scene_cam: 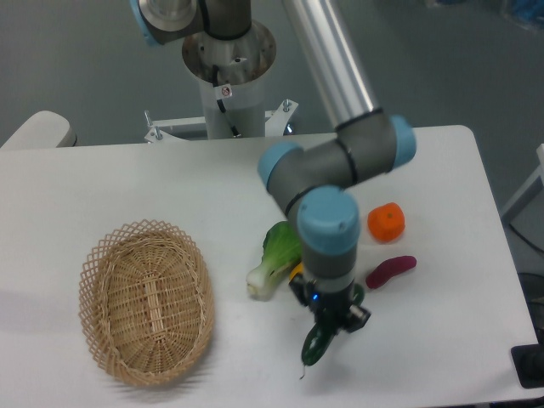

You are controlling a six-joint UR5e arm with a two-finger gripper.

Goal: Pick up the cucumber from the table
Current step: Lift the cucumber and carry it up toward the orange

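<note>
The dark green cucumber (pixel 316 343) shows against the white table (pixel 127 178) at the front, right of centre. Both its ends show, the lower one with the thin stem tip; only its middle is hidden under my wrist. My gripper (pixel 330 321) points down right over the cucumber, its fingers at the cucumber's middle. The fingers look closed around the cucumber, but the wrist hides the contact, so I cannot tell if they grip it.
A wicker basket (pixel 146 302) sits at the front left. A light-green bok choy (pixel 274 257) lies just left of my gripper, with a bit of yellow squash (pixel 296 272) beside it. An orange fruit (pixel 386 222) and a purple sweet potato (pixel 390 271) lie to the right.
</note>
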